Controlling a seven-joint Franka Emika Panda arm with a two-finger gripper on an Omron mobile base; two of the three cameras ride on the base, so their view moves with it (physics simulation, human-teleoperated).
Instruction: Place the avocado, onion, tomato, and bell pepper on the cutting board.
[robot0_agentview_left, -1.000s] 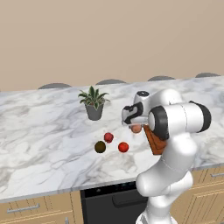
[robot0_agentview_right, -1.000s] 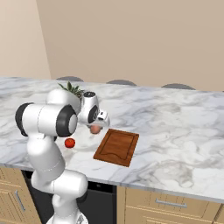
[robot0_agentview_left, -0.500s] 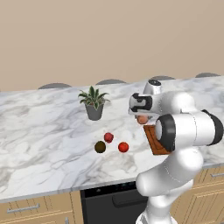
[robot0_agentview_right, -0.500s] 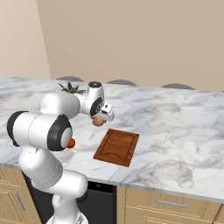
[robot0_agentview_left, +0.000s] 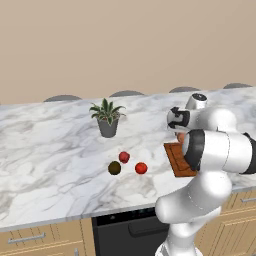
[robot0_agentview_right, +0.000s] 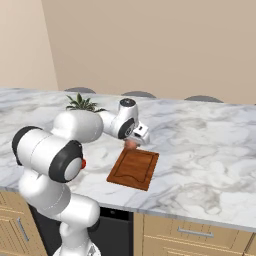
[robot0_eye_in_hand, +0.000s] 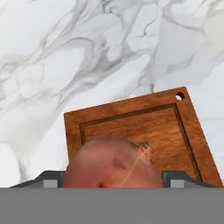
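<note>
Onion (robot0_eye_in_hand: 114, 162) clamped in end effector (robot0_eye_in_hand: 114, 183), hanging above far edge of cutting board (robot0_eye_in_hand: 144, 127). Probably light, firm, smooth, roll-prone; best gripped across widest middle. Avocado (robot0_agentview_left: 114, 168), tomato (robot0_agentview_left: 141, 168), bell pepper (robot0_agentview_left: 124, 157) waiting on counter (robot0_agentview_left: 50, 150).

The cutting board (robot0_agentview_right: 134, 168) — a flat reddish-brown wooden rectangle with a groove inside its rim and a small hole in one corner — lies flat on the marble counter. The onion (robot0_eye_in_hand: 113, 164), pale pinkish-tan and smooth, hangs over the board's far end, clear of the wood. Well left of the board sit three pieces close together: the crimson bell pepper (robot0_agentview_left: 124, 157), the dark avocado (robot0_agentview_left: 114, 168) and the bright tomato (robot0_agentview_left: 141, 168).
</note>
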